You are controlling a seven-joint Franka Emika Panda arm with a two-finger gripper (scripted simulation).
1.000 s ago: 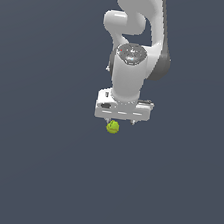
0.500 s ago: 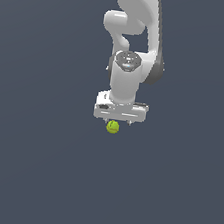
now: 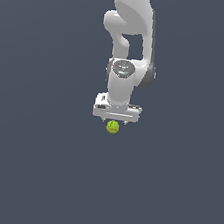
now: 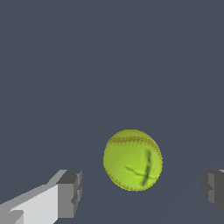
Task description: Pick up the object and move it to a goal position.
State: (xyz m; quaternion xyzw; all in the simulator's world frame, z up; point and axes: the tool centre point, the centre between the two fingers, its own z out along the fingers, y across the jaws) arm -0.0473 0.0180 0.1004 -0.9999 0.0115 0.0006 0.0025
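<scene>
The ball is a small yellow-green thing with thin reddish stitched seams curving around it, softball style, and there's a dark smudgy cross-shaped mark on its face in the wrist view, but I can't make out any lettering or logo in it. No readable writing anywhere else either. In the wrist view it sits in the gap between the two finger pads, with clear space on both sides, so nothing is touching it. The jaws are spread wide, well wider than the ball, not pinching anything. In the exterior view the ball shows right below the white gripper, pretty much centred under it, with its top edge tucked up against the underside of the gripper body as seen from that angle. Whether it's actually resting on the surface or just hanging in view there, I can't tell from these shots. The gripper hangs off the white Panda arm, which comes straight down from the top of the exterior view with the wrist pointing down. Everything sits against a flat dark grey-blue bench, plain all the way across, no markings, and no bins, trays or other containers in either view.
</scene>
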